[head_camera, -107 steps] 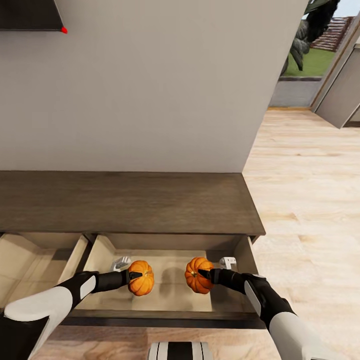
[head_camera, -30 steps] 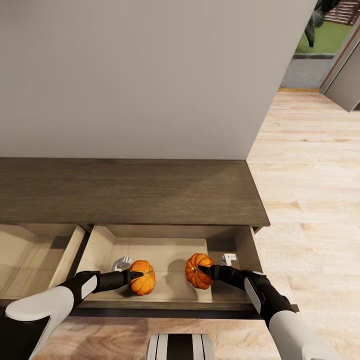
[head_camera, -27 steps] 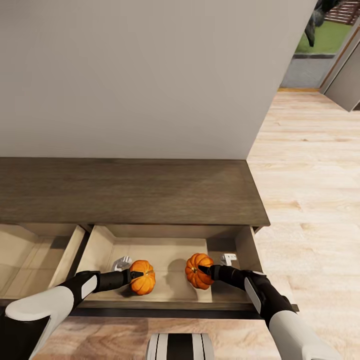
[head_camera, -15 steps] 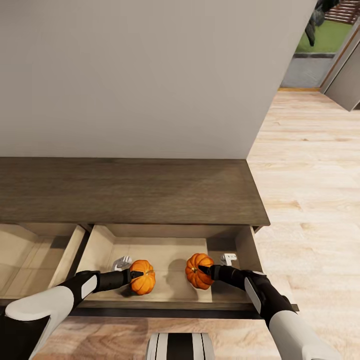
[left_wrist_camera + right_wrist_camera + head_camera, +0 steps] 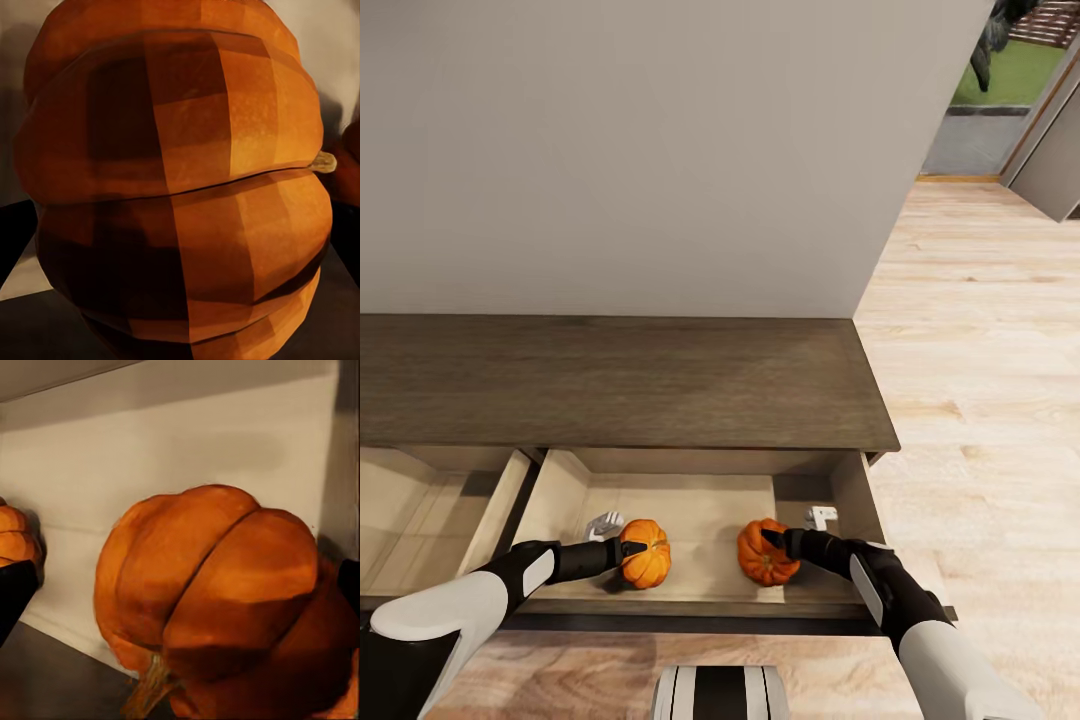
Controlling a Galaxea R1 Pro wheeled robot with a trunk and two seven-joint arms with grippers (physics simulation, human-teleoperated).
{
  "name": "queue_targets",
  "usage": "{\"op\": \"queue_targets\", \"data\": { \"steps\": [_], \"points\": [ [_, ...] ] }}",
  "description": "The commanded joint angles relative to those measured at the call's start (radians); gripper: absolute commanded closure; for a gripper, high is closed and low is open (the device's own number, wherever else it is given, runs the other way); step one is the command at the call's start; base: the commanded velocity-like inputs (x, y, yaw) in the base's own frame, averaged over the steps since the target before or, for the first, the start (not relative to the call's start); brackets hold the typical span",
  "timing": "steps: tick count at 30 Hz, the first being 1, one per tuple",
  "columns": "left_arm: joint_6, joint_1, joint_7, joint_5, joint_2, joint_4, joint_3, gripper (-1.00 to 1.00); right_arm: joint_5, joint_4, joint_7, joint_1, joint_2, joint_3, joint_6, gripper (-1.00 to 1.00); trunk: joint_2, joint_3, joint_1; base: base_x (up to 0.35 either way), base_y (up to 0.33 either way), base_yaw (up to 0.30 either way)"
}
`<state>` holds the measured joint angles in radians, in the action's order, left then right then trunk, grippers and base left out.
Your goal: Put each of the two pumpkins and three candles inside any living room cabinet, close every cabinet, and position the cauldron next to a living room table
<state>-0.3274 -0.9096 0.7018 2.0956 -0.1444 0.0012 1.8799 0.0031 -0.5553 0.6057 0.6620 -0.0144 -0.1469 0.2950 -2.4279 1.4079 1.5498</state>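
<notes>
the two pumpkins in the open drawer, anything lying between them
Nothing. In the head view the stretch of drawer floor between the left pumpkin and the right pumpkin is bare pale board with only shadow on it.

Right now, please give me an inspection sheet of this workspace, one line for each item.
Surface: dark-brown cabinet, top bare; two drawers pulled open.
Job's things: left pumpkin and right pumpkin inside the right-hand drawer, apart.
Clutter: none seen in the drawer.
Claws: left claw at the left pumpkin; right claw at the right pumpkin; grip unclear.
Cables: nothing seen.
Surroundings: plain wall, wood floor, doorway to a lawn.
</notes>
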Motion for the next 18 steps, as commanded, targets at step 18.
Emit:
{"op": "queue_targets", "data": {
  "steps": [18],
  "points": [
    [0.001,0.005,0.001,0.0,0.0,-0.003,0.005,1.0,-0.005,-0.153,-0.037,-0.001,0.01,-0.005,0.003,-1.0,0.0,0.0,0.011,0.0,0.0,0.0]
  ]
}}
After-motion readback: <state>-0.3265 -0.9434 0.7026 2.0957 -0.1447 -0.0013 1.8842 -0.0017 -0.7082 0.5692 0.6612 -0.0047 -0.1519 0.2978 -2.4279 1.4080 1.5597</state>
